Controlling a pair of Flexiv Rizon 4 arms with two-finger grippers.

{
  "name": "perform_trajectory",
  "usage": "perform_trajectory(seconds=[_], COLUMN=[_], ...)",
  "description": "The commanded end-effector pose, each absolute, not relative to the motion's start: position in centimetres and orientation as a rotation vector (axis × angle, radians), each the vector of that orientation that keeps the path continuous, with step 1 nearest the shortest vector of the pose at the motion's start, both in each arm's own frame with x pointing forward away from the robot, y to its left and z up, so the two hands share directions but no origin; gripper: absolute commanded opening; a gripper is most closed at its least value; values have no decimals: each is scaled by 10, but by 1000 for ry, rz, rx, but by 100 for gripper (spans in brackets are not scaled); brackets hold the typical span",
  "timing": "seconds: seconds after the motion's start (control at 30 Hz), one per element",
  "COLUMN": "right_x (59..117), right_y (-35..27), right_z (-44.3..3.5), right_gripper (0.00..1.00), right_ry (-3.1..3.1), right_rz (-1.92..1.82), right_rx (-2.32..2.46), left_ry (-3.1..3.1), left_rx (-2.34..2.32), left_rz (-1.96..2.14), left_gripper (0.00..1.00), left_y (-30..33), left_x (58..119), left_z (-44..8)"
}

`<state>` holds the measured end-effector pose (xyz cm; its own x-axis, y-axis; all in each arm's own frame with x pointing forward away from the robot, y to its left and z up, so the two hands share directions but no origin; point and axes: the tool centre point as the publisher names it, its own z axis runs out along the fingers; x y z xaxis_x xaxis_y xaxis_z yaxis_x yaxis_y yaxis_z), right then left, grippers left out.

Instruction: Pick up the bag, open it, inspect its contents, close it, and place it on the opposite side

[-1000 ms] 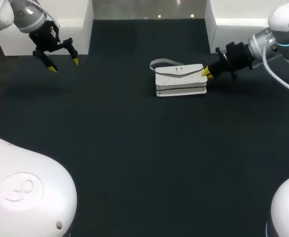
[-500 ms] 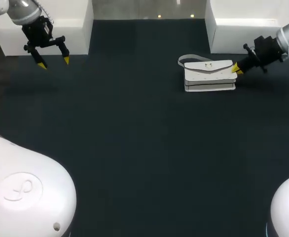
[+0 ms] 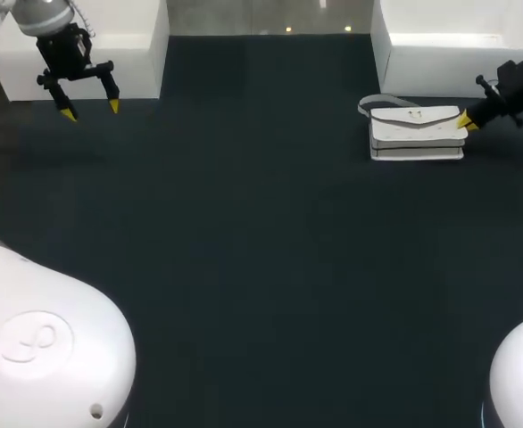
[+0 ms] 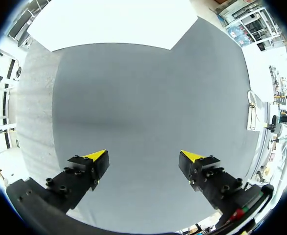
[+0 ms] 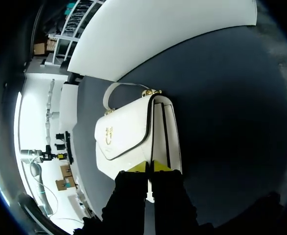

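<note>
The white bag (image 3: 418, 134) lies flat on the dark table at the back right, flap closed, its grey strap (image 3: 373, 102) curled behind it. My right gripper (image 3: 465, 122) is at the bag's right end, shut on its edge. In the right wrist view the two yellow tips meet at my right gripper (image 5: 149, 166), pinched against the near end of the bag (image 5: 129, 132) beside the flap. My left gripper (image 3: 90, 111) hangs open at the back left, far from the bag. In its own view my left gripper (image 4: 144, 159) has only bare table between its fingers.
A white box (image 3: 83, 45) stands at the back left corner just behind my left gripper. Another white box (image 3: 449, 53) stands at the back right, close behind the bag. The dark table top (image 3: 261, 267) stretches between them.
My right gripper has drawn back to the right, and the bag has slid with it from the table's middle to the right. My left gripper has moved further back and left, still open.
</note>
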<state>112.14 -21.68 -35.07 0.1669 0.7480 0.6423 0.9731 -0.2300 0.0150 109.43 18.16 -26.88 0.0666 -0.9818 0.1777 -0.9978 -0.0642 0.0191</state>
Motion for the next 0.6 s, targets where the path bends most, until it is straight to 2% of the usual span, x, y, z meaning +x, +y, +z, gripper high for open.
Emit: perform_trajectory(seconds=[0.03,0.6], right_x=[1126,1130], right_y=[-237,-247], right_z=[-341,-340], right_gripper=[0,0], right_ry=[-1618,-1559], right_rz=[-750,-757], right_rx=[-2051,-2091], left_ry=[-2048,-2136], left_rx=[2193,2228], left_rz=[171,145], left_gripper=[100,100], left_y=[182,187], left_x=[1095,1089], left_z=[-269,-263])
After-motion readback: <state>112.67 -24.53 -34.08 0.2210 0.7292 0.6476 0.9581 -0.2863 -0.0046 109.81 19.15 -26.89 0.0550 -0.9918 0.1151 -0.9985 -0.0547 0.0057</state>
